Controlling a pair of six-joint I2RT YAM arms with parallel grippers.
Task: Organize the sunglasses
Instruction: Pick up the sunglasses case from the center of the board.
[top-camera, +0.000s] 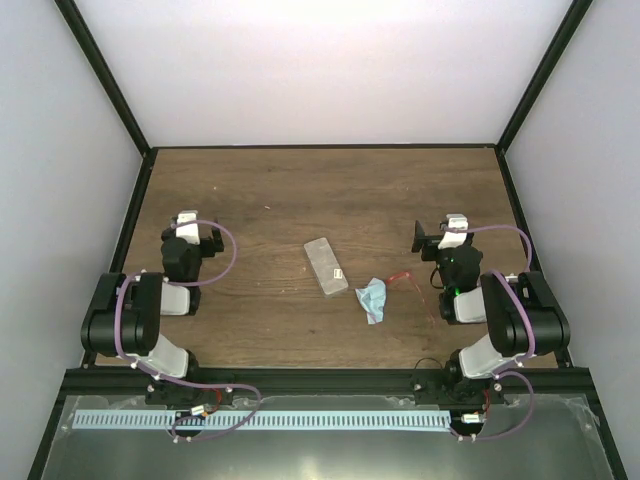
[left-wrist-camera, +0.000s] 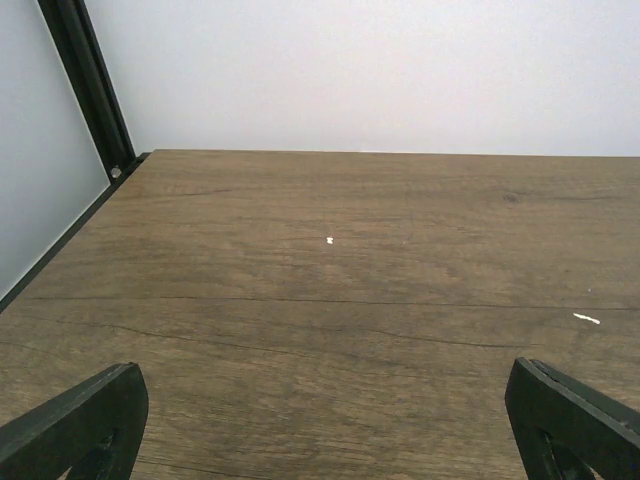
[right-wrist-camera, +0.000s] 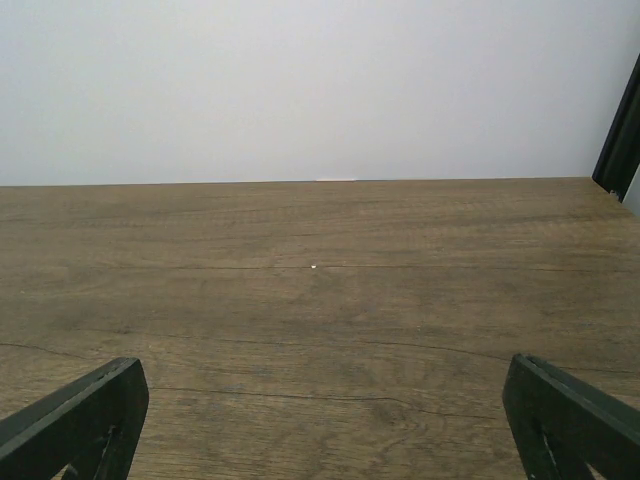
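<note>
The sunglasses (top-camera: 412, 284), a thin red wire frame, lie on the table right of centre, beside the light-blue cloth (top-camera: 373, 299). The flat grey case (top-camera: 325, 266) lies closed at mid table. My left gripper (top-camera: 198, 232) is at the left side, open and empty, far from them. My right gripper (top-camera: 437, 236) is open and empty, just behind and right of the sunglasses. Both wrist views show only bare wood between wide-spread fingers (left-wrist-camera: 80, 420) (right-wrist-camera: 575, 420); the sunglasses, case and cloth are out of those views.
Black frame posts (top-camera: 135, 215) and white walls bound the table on the left, right and back. A small white speck (left-wrist-camera: 330, 240) lies on the wood ahead of the left gripper, and another (right-wrist-camera: 314, 266) ahead of the right.
</note>
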